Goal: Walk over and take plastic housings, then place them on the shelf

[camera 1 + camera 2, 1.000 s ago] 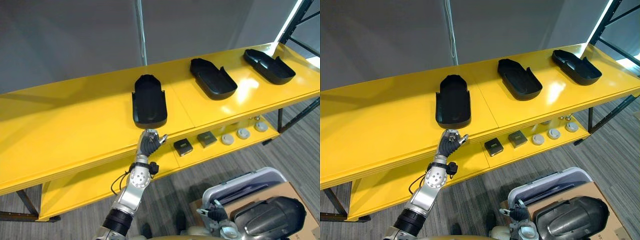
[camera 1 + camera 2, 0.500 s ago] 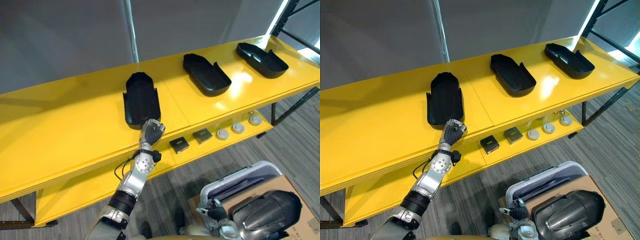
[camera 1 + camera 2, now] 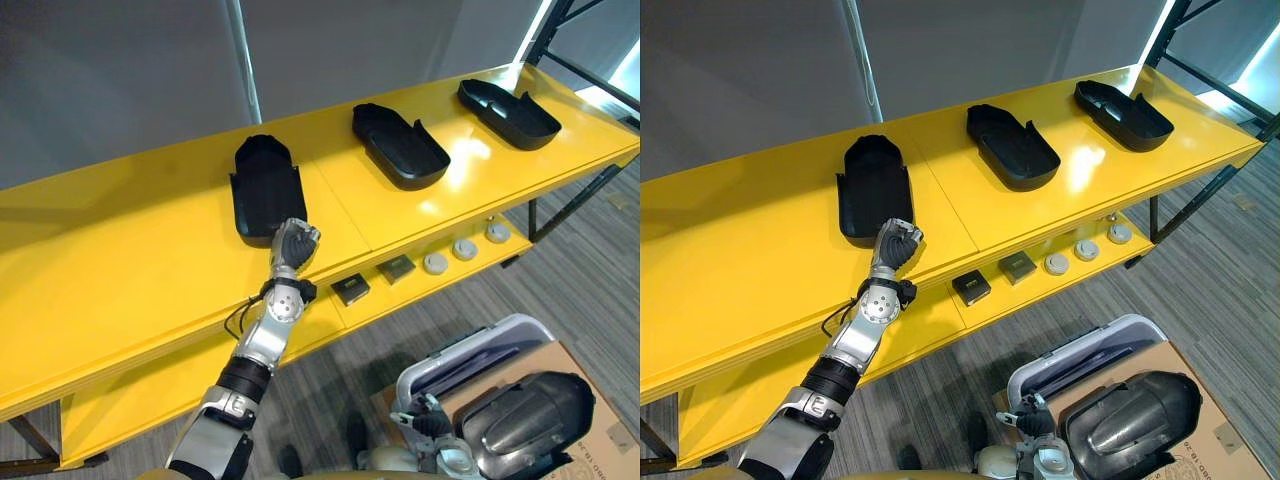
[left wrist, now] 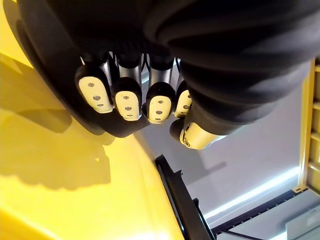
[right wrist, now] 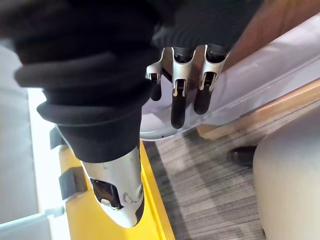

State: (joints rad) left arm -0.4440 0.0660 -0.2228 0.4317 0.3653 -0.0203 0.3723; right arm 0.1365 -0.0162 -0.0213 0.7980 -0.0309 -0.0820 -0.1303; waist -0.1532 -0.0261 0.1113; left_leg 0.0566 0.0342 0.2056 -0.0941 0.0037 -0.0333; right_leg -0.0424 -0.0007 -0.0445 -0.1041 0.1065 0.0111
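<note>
The left hand [image 3: 293,243] has its fingers [image 4: 127,102] curled into the palm, with nothing visible between them; one second ago they were already mostly curled, with the thumb out. The fist now sits over the front of the yellow shelf [image 3: 130,270], against the 5 o'clock corner of the nearest housing [image 3: 265,190]; one second ago the hand was just in front of the shelf's front edge. This black plastic housing lies open side up on the top level, its rounded end at 12 o'clock, and has been pushed back a little relative to the others; the whole view has shifted, so the camera has moved. The second housing [image 3: 400,145] and the third housing [image 3: 507,100] lie well apart toward 2 o'clock on the same level. On the lower level, at 4 o'clock from the hand, lie two small black boxes [image 3: 350,289] and three round discs [image 3: 464,249]. The right hand [image 5: 182,95] hangs with straight, relaxed fingers beside a grey case [image 3: 470,355].
</note>
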